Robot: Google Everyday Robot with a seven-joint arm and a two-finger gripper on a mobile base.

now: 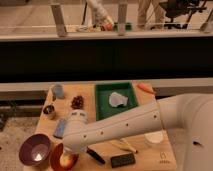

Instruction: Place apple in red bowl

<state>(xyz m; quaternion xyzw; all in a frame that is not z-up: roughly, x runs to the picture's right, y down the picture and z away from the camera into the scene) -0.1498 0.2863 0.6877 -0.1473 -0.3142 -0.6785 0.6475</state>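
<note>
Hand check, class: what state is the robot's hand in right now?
Hand: over the red bowl, where the apple sits; cannot be told.

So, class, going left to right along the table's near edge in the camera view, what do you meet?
Purple bowl → red bowl with the apple, gripper just above → black rectangular object → white cup.

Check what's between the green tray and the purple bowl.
Camera view: the arm's wrist and gripper, over the red bowl holding the apple, plus a blue object, lie between green tray and purple bowl.
</note>
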